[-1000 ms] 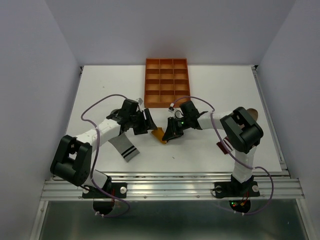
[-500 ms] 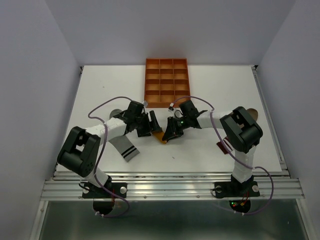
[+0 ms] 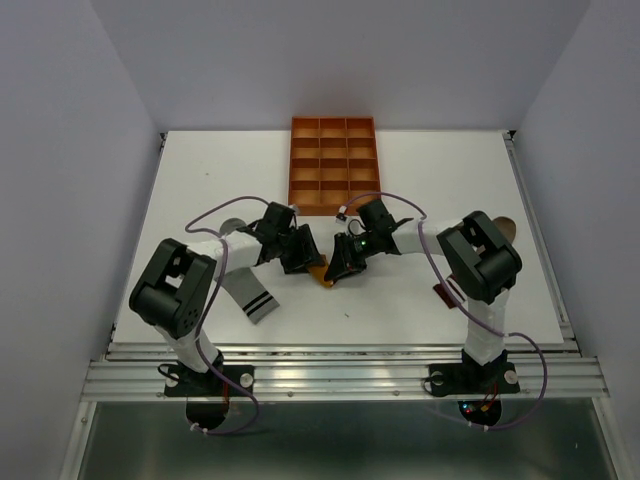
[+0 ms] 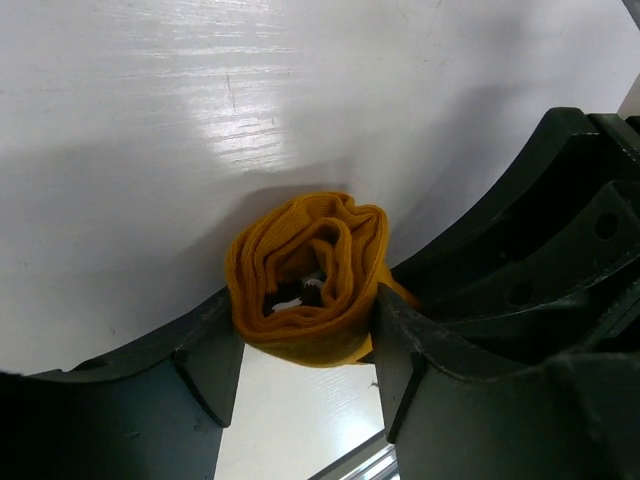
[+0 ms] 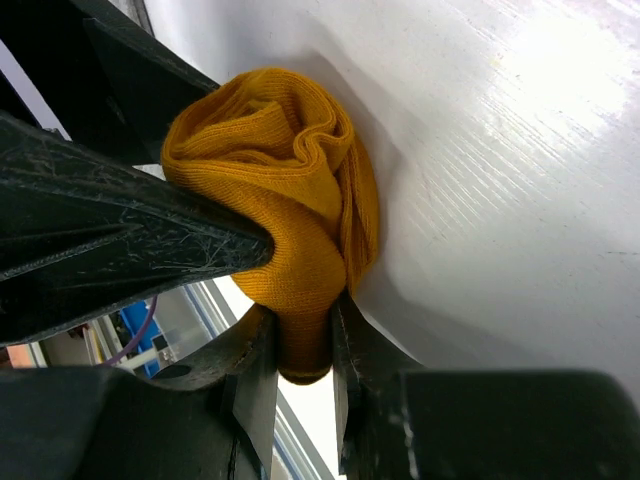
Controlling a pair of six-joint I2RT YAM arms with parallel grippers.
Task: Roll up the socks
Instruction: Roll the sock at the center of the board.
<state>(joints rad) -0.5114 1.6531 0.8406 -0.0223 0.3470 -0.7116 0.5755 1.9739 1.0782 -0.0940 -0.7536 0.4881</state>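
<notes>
mustard sock (image 4: 305, 275) is wound into a roll on the bench (image 3: 450, 180), pinned between both hands. left hand (image 4: 300, 335) is closed to the width of the roll, its fingers (image 4: 210, 360) touching both flanks; how hard it presses i cannot tell. right hand (image 5: 300, 345) is nearly shut, jaws nipping a fold at the roll's edge. judgement: the two grips meet from opposite sides so the coil cannot spring open while the end is tucked; rolling of this sock looks close to done. grey sock (image 3: 248, 292) lies flat, unrolled, near and behind the left hand, under its forearm. a brown piece (image 3: 506, 226) shows behind the right arm's elbow, well apart from that hand, probably the third sock, mostly hidden. count: socks 3 (1 rolled, 1 flat, 1 unclear); hands 2; orange tray (image 3: 333, 123) 1, beyond both hands, no sock in it.
</notes>
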